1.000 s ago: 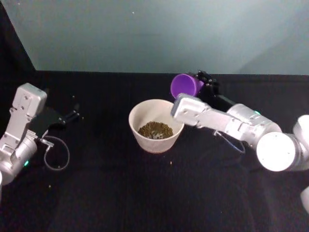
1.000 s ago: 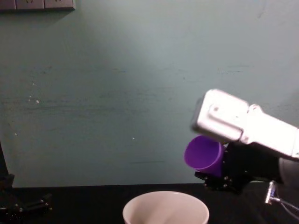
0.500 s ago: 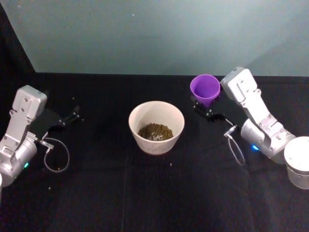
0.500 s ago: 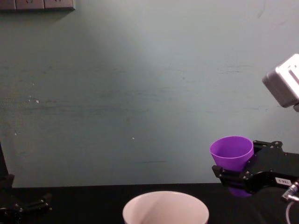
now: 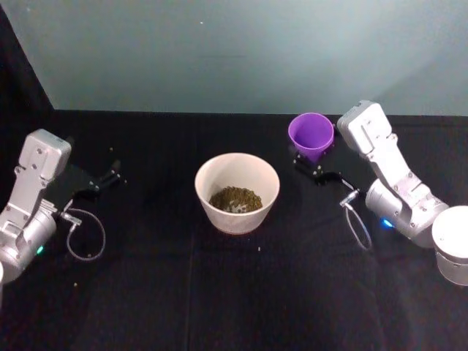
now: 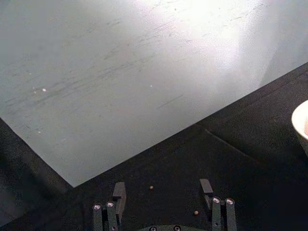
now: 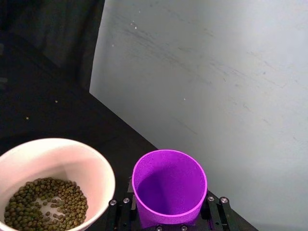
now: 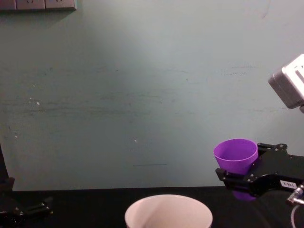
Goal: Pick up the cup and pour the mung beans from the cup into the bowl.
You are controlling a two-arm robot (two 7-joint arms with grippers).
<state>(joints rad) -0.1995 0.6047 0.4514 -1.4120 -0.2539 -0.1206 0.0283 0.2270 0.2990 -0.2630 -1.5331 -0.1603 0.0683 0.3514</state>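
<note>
The purple cup point(image 5: 311, 134) stands upright to the right of the bowl, with my right gripper point(image 5: 313, 157) shut around its lower half. In the right wrist view the cup point(image 7: 169, 185) looks empty inside. The white bowl point(image 5: 237, 191) sits at the table's middle with mung beans point(image 5: 235, 197) heaped in its bottom; the beans point(image 7: 45, 202) also show inside the bowl's rim point(image 7: 98, 166). In the chest view the cup point(image 8: 235, 156) sits to the right of the bowl's rim point(image 8: 168, 211). My left gripper point(image 5: 110, 175) rests open at the far left, nothing between its fingers point(image 6: 119, 192).
A few stray beans lie on the black cloth, one point(image 5: 258, 248) in front of the bowl and others point(image 6: 151, 187) near the left gripper. Cable loops hang by each wrist point(image 5: 88, 234) point(image 5: 358, 227). A teal wall point(image 5: 234, 51) closes the table's back edge.
A second ago the cup was tipped on its side over the bowl. The right arm has since swung right and turned it upright; in the last half second it hardly moved.
</note>
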